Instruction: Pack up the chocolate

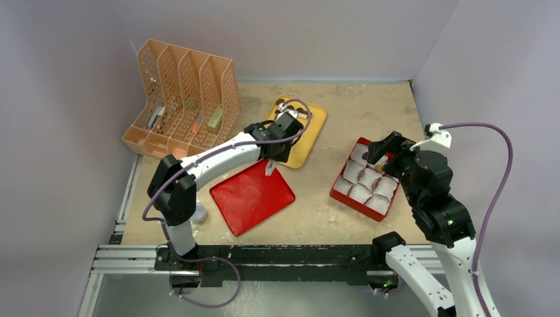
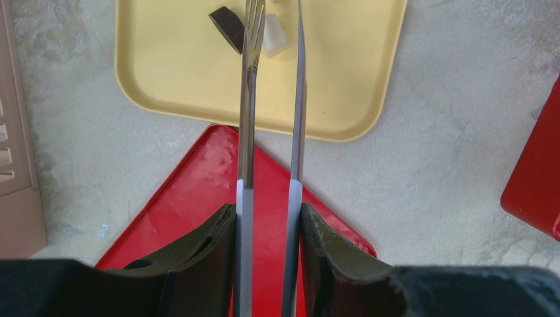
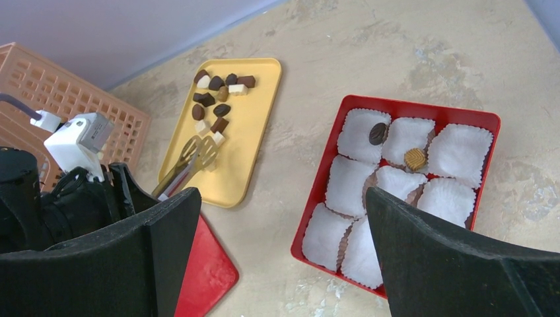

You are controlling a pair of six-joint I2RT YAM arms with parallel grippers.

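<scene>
Several chocolates, dark, tan and white, lie at the far end of the yellow tray. My left gripper is shut on metal tongs over the tray's near edge. In the left wrist view the tong tips are apart, with a white block between them and a dark piece beside them. The red box holds white paper cups. One cup holds a dark round, another a tan piece. My right gripper is open and empty above the box.
A red lid lies flat between the tray and the table's near edge, under my left wrist. An orange file organizer stands at the back left. The box's near left corner shows at the right of the left wrist view.
</scene>
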